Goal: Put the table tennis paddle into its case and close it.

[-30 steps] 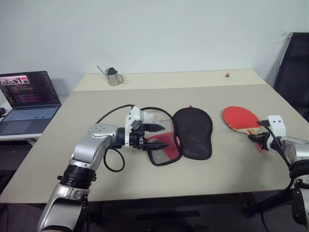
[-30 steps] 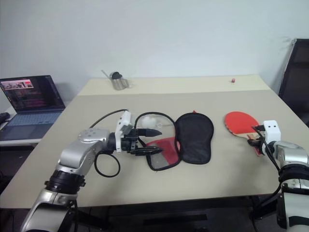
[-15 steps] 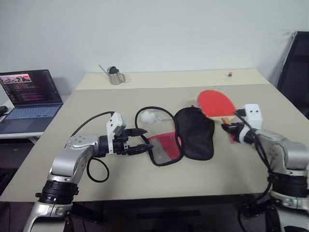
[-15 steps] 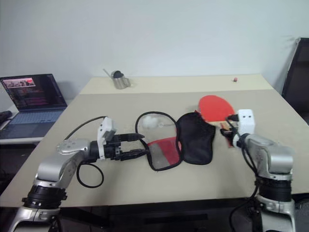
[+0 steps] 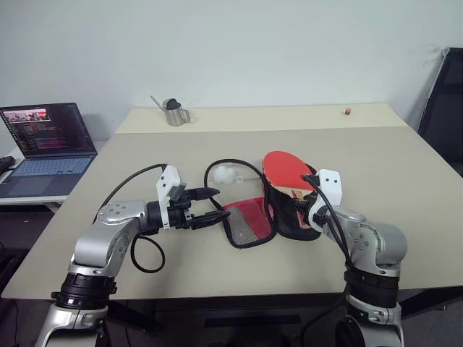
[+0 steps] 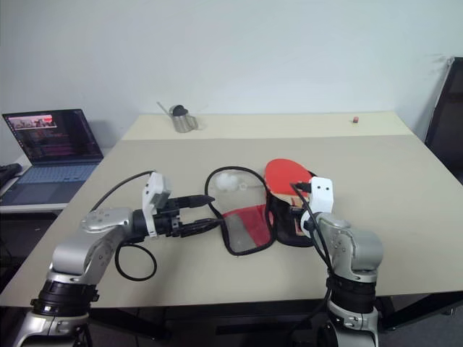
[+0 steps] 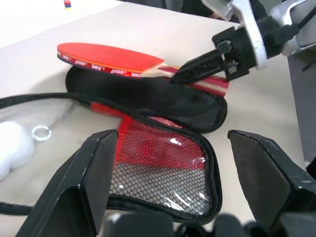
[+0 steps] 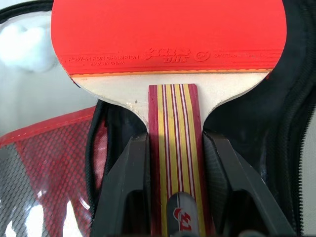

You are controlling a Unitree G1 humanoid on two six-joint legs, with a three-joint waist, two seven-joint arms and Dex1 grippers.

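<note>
A: Now, item one?

B: Paddle [image 5: 283, 168]: round red rubber face, pale wood neck, handle striped red and yellow. Its blade hangs just above the black half of the case [image 5: 278, 210], handle toward the robot.

A: Held by?

B: Right claw [image 8: 173, 163]: two black fingers [image 8: 126, 187] clamped on the handle, one on each side.

A: Item two, the case?

B: Soft, paddle-shaped, lying unzipped and spread flat on the worktop [image 5: 376, 166]. One half is black fabric, under the paddle. The other half is red with a fine honeycomb mesh panel [image 7: 163, 170], glossy in places, rimmed by a black zipper edge. The two halves join along one side.

A: Left claw?

B: Left claw [image 5: 213, 206]: black, wedge-shaped fingers [image 7: 86, 182] spread wide apart, empty, pointing level at the mesh half, just beside its rim. Whether they touch it, I cannot tell.

A: Sundries?

B: Black zipper edge, looped around the mesh half of the case. White soft ball [image 5: 224, 174], inside the loop. Small metal ring [image 7: 42, 132], beside it. Steel jug [image 5: 171, 113], with handle and long spout, at the far edge. Small red object [image 5: 347, 110], far right corner; shape unclear. Open laptop [image 5: 45, 144], lit screen, on a lower table to the left. Dark chair [image 5: 443, 94], at the right edge.
</note>
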